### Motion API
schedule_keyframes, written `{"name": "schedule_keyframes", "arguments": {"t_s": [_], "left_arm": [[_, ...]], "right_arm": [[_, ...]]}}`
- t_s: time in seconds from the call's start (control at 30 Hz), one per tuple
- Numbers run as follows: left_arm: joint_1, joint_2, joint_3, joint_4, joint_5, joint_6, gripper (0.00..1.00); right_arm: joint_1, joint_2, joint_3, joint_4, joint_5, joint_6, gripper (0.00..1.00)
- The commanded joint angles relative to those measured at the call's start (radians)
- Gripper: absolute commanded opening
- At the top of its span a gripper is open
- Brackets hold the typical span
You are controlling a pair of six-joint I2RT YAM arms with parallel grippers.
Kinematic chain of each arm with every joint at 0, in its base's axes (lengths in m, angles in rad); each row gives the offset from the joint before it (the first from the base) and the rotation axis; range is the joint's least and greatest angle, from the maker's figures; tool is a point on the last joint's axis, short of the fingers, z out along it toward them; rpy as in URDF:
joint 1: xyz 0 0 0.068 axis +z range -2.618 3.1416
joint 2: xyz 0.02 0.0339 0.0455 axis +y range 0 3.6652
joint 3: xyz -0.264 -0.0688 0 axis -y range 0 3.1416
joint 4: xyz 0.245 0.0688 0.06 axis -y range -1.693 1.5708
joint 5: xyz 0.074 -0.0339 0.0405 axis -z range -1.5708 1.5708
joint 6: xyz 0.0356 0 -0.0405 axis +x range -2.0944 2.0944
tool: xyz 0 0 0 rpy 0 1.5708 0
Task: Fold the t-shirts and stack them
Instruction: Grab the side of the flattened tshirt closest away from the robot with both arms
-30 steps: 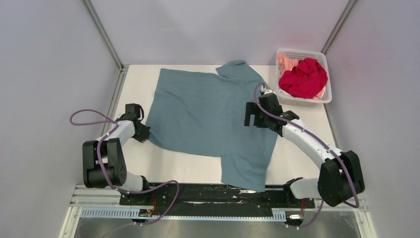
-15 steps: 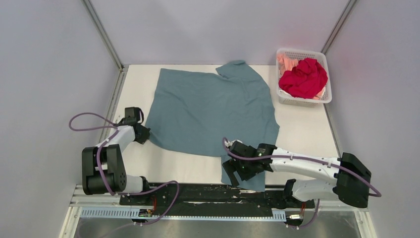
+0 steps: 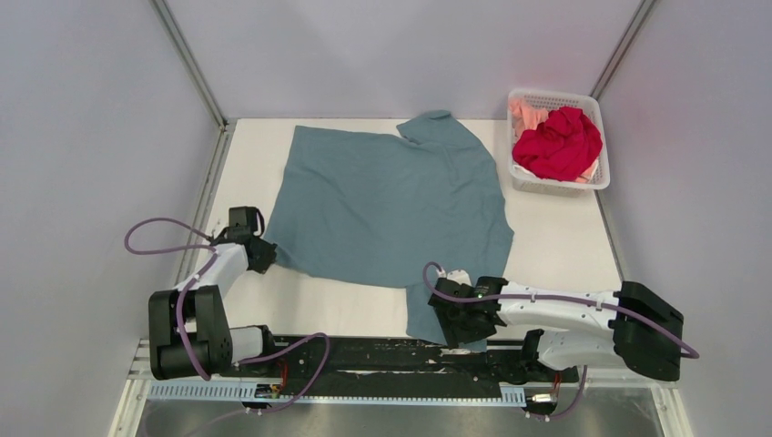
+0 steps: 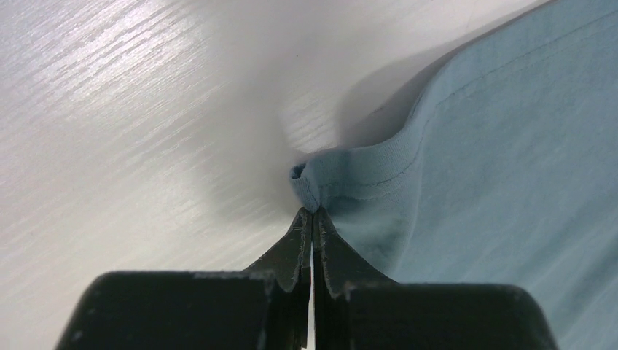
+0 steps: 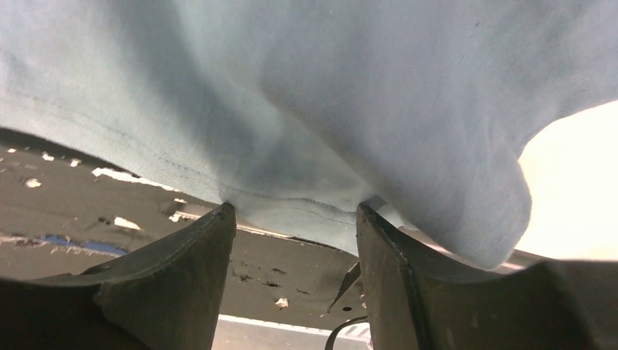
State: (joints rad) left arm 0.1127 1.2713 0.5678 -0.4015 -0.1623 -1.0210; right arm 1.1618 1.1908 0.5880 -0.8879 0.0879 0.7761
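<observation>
My left gripper (image 4: 312,213) pinches a hem corner of the teal-blue t-shirt (image 3: 391,205), which is spread just ahead of it. My right gripper (image 5: 295,215) gapes, the shirt's near hem between its fingers. The red t-shirt (image 3: 557,144) and peach t-shirt (image 3: 523,115) sit in the basket (image 3: 555,188) well beyond.

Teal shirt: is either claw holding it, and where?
Left claw pinches the teal shirt by its hem at the left corner. Right claw is open, straddling the near hem, not gripping.
</observation>
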Motion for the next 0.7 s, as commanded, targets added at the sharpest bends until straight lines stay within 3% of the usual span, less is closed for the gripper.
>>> {"name": "schedule_keyframes", "arguments": {"t_s": [0.0,0.17,0.3,0.37,0.5,0.67], "left_arm": [[0.0,-0.022,-0.041,-0.115,-0.017,-0.012,0.0],[-0.001,-0.047,-0.041,-0.119,-0.019,-0.011,0.0],[0.0,-0.055,-0.037,-0.124,-0.026,-0.009,0.0],[-0.001,-0.058,-0.037,-0.125,-0.024,-0.012,0.0],[-0.001,-0.08,-0.035,-0.152,-0.015,-0.015,0.0],[-0.001,-0.158,-0.054,-0.24,-0.031,-0.057,0.0]], "right_arm": [[-0.008,0.043,-0.007,0.102,0.078,0.041,0.6],[-0.03,0.07,-0.044,0.195,0.049,0.028,0.46],[-0.033,0.058,-0.057,0.21,0.023,0.002,0.21],[-0.034,0.035,-0.047,0.201,0.003,-0.008,0.02],[-0.034,-0.019,0.018,0.097,-0.067,-0.033,0.0],[-0.032,-0.079,0.068,-0.075,-0.3,-0.059,0.0]]}}
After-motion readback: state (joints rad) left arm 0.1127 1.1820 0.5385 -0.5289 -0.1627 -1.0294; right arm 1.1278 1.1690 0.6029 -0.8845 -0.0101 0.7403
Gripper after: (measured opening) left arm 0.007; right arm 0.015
